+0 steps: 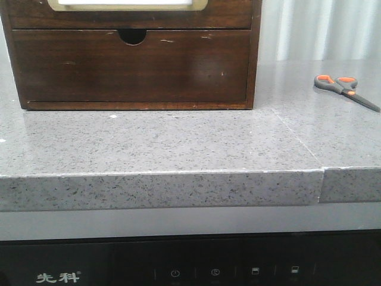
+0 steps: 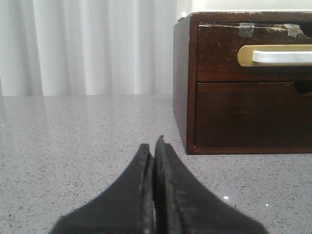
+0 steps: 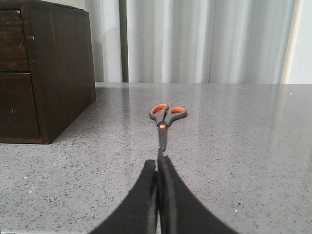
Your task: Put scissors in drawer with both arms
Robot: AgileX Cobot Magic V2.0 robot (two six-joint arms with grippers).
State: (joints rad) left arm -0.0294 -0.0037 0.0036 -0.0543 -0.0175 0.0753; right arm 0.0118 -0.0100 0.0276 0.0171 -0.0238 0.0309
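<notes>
We see one pair of scissors (image 1: 344, 87) lying flat on the grey counter (image 1: 178, 143), at about three o'clock from the wooden chest (image 1: 131, 59), well apart from it. Our left gripper (image 2: 153, 146) and right gripper (image 3: 158, 163) are both clenched on nothing. The drawer (image 2: 253, 53) with the cream-framed panel looks closed; below it sits one notched drawer (image 1: 131, 65). The risk, we judge: the thin blades lie flush on stone, so fingers could skid, or we could pull the wrong drawer.
</notes>
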